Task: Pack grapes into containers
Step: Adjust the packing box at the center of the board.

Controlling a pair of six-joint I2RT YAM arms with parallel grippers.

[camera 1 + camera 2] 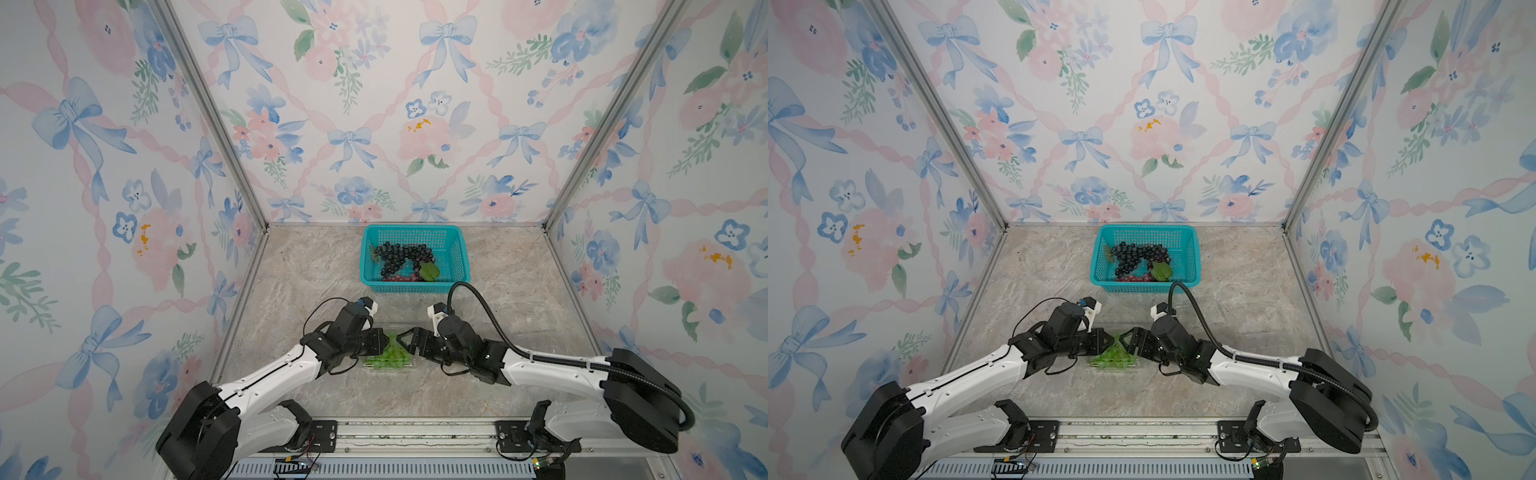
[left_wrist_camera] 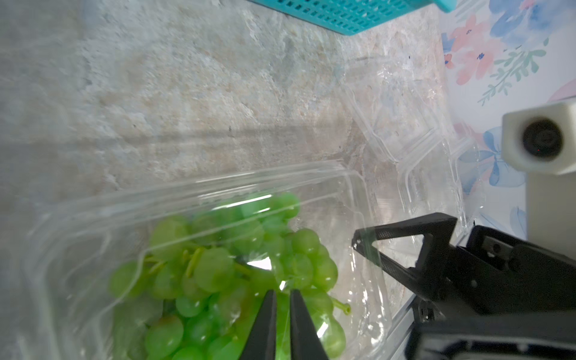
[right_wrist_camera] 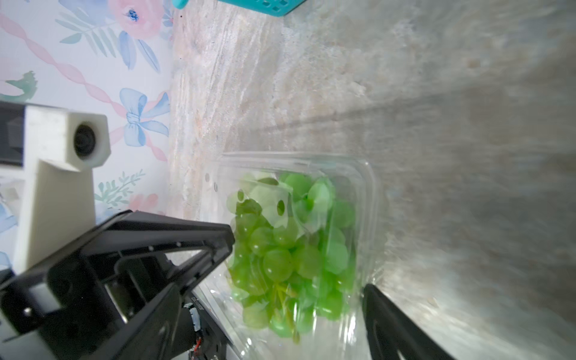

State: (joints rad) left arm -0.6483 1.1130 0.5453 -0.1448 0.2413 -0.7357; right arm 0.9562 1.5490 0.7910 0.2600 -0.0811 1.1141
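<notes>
A bunch of green grapes [image 1: 388, 357] [image 2: 218, 271] [image 3: 290, 249] lies in a clear clamshell container [image 1: 409, 365] [image 2: 218, 184] at the front centre of the table. Its lid [image 2: 405, 131] is over the grapes. My left gripper [image 1: 384, 337] [image 2: 282, 293] reaches in from the left, its jaws pinched on a thin clear edge of the container over the grapes. My right gripper [image 1: 405, 344] faces it from the right, open wide, with one finger [image 3: 383, 311] outside the container wall. Dark and red grapes [image 1: 399, 255] lie in the basket at the back.
The teal mesh basket [image 1: 453, 245] [image 1: 1190, 249] stands at the back centre against the wall. Floral walls close in the left, right and back sides. The arms' bases sit on a metal rail [image 1: 415, 432] along the front edge.
</notes>
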